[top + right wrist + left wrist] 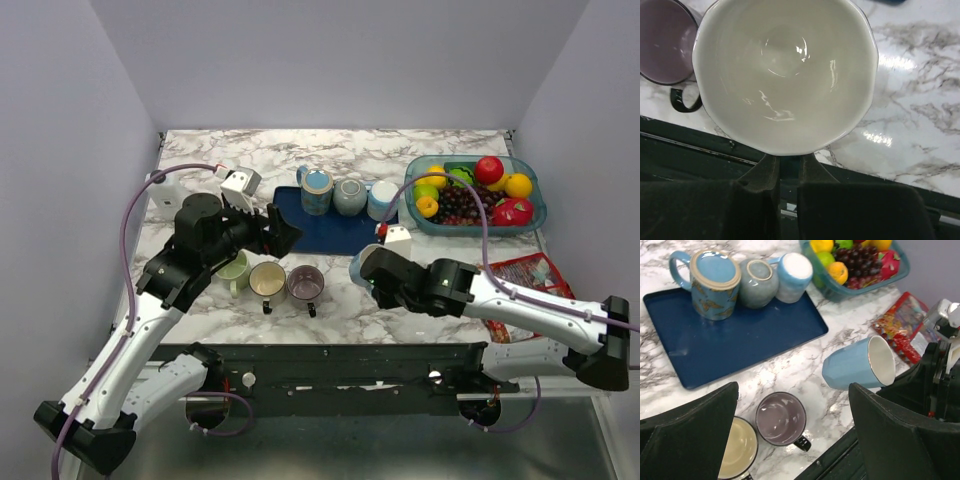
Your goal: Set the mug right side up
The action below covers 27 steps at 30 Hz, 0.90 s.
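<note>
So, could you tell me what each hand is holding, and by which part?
Right hand pinches the blue mug by its handle; left hand holds nothing.

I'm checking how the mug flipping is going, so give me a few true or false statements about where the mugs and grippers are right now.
1. The right gripper pinches the handle of the light blue ceramic mug with the white inside. True.
2. That mug stands upright on the marble table. False: it is tilted, mouth facing sideways.
3. Three mugs sit upside down on the dark blue rectangular tray. True.
4. The left gripper is shut on the purple glazed mug. False: its jaws are open and hold nothing.
5. The purple mug sits on the tray. False: it stands upright on the table in front of the tray.
</note>
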Each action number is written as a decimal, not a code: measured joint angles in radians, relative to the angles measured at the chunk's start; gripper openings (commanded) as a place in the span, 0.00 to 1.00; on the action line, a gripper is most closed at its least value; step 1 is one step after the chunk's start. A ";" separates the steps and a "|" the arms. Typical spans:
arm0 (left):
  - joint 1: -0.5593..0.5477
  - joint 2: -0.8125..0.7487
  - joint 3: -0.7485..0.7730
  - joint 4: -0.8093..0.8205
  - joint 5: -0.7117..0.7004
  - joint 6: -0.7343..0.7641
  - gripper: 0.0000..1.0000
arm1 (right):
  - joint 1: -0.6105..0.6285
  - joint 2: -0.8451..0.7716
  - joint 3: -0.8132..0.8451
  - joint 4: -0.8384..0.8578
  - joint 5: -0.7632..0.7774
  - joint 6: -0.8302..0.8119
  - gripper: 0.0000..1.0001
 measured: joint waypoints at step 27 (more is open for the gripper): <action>0.000 0.019 -0.013 -0.069 -0.105 0.045 0.99 | 0.046 0.394 0.105 0.024 -0.117 0.119 0.27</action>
